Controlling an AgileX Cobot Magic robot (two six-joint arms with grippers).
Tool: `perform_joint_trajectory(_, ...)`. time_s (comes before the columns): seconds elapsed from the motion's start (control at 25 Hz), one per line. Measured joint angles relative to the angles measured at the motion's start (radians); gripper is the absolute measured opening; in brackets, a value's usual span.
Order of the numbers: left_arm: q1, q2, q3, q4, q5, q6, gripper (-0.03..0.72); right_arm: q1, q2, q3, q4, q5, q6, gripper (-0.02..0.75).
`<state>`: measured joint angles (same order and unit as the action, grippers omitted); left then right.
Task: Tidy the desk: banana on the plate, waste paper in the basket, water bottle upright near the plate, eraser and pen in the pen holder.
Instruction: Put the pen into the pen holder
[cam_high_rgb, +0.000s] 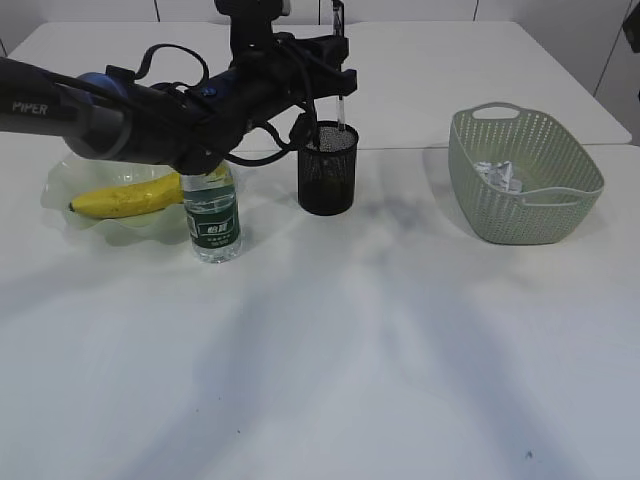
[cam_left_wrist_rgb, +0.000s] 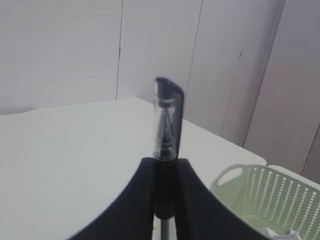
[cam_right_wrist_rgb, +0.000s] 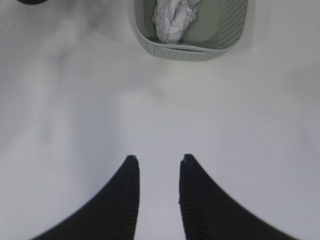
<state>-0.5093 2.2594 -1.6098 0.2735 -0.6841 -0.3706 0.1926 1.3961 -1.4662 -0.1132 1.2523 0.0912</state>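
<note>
My left gripper (cam_high_rgb: 338, 70) is shut on the pen (cam_high_rgb: 341, 108), which it holds upright with its lower end at the mouth of the black mesh pen holder (cam_high_rgb: 327, 175). In the left wrist view the pen (cam_left_wrist_rgb: 167, 120) stands clamped between the fingertips of the gripper (cam_left_wrist_rgb: 166, 162). The banana (cam_high_rgb: 125, 198) lies on the clear plate (cam_high_rgb: 58, 180). Just right of the plate, the water bottle (cam_high_rgb: 212, 215) stands upright. Crumpled waste paper (cam_high_rgb: 498, 174) lies in the green basket (cam_high_rgb: 525, 215). My right gripper (cam_right_wrist_rgb: 159, 159) is open over bare table. The eraser is out of view.
In the right wrist view the basket (cam_right_wrist_rgb: 190, 48) with the paper (cam_right_wrist_rgb: 172, 17) lies ahead of the open fingers, and the pen holder's edge (cam_right_wrist_rgb: 32, 1) shows at the top left. The left arm (cam_high_rgb: 120, 115) spans above the plate and bottle. A second table stands behind.
</note>
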Motion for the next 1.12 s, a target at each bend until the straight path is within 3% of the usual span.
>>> perform_joint_trajectory(1.12, -0.003, 0.095, -0.091, -0.006, 0.019, 0.013, 0.037, 0.000, 0.000, 0.000, 0.000, 0.000, -0.004, 0.212)
